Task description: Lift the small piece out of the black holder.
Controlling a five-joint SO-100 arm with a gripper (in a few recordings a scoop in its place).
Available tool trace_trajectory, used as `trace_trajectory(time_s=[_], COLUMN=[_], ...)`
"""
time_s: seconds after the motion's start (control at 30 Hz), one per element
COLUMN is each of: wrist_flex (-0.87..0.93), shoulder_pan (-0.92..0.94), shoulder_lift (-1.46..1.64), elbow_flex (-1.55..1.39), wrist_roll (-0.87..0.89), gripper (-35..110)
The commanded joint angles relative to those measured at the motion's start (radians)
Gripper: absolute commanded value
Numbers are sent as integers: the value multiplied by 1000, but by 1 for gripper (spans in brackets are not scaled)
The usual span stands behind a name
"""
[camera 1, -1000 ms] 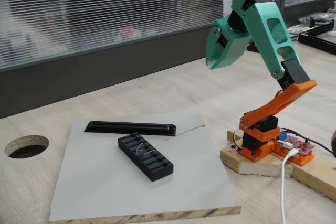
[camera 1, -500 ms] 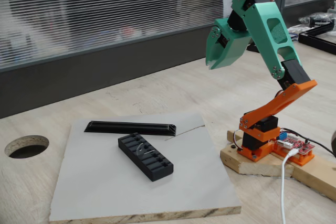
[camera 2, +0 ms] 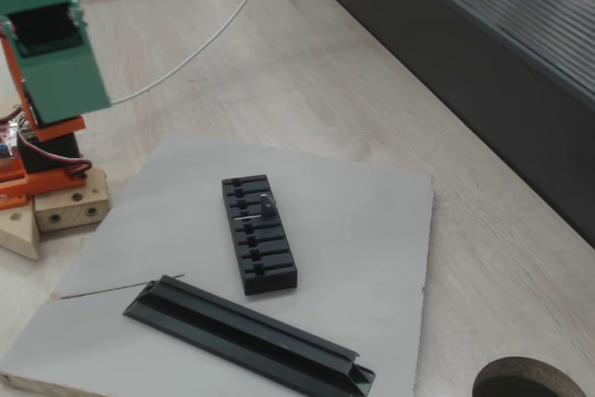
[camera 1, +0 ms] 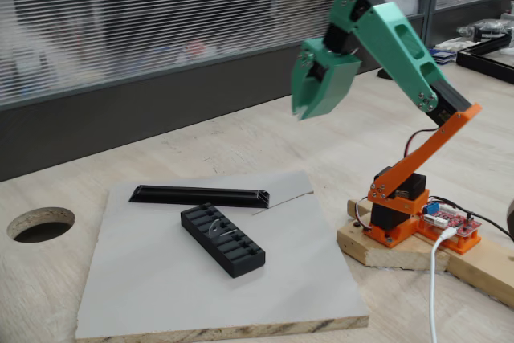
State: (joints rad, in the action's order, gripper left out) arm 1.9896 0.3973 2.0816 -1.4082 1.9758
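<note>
small piece seated upright in a slot near the middle of the black holder, seen as a pale sliver in both fixed views. holder flat on the grey board, lying at an angle, with the longer black bar just beside its far end. board resting on the wooden surface, round hole off to the left in a fixed view. green gripper hanging high in the air, well apart from the holder and off to its right, pointing down; jaws' state impossible to tell from here. judged as the approach step, nothing grasped yet. next move likely calls for swinging over the holder, lining up with the tab's thin faces, descending with jaws spread just enough to straddle it, then pinching gently.
</note>
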Motion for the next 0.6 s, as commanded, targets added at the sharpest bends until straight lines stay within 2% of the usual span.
trace_trajectory(time_s=[0.0,0.23,0.57], wrist_flex=[26,6,-249], shoulder_pan=[-153,-373,-465], shoulder_lift=[-48,-120,-224], elbow_flex=[25,26,26], wrist_roll=[189,407,503], gripper=[7,7,7])
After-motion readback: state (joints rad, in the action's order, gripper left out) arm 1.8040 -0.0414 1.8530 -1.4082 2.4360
